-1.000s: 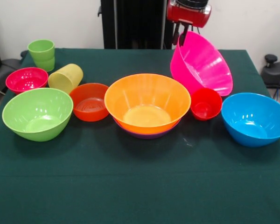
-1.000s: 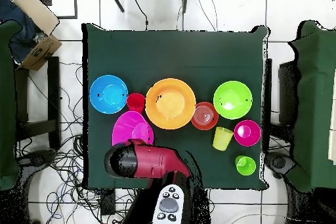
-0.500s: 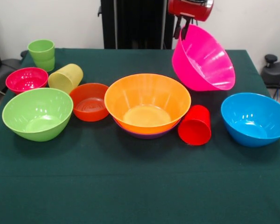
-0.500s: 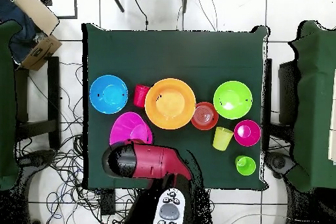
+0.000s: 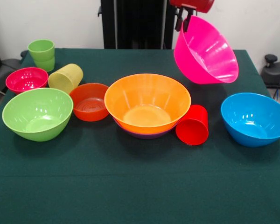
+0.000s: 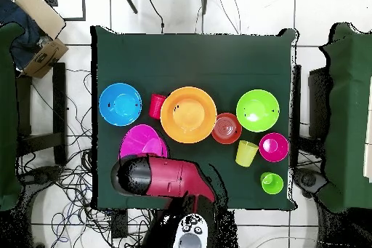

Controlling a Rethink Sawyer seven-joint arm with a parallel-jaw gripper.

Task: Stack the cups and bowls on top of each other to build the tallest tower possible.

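Note:
My gripper [image 5: 184,22] is shut on the far rim of the big pink bowl [image 5: 206,52] and holds it tilted in the air above the table's far right; in the overhead view the pink bowl [image 6: 143,142] shows beside my red arm [image 6: 163,178]. The tower [image 5: 147,102] at the middle is the orange bowl nested in the purple bowl [image 5: 147,135]. The red cup [image 5: 193,125] lies on its side between the tower and the blue bowl [image 5: 255,118]. At the left are the lime-green bowl [image 5: 38,113], red-orange bowl [image 5: 89,101], tipped yellow cup [image 5: 65,78], magenta bowl [image 5: 26,80] and green cup [image 5: 42,54].
The dark green tablecloth [image 5: 140,186] covers the table. The robot's black pedestal [image 5: 135,23] stands behind the far edge. Other green-covered tables stand at both sides of the table in the overhead view.
My gripper has lifted the pink bowl up off the table. The red cup, tilted against it a second ago, has tipped onto its side and rolled slightly toward the orange bowl.

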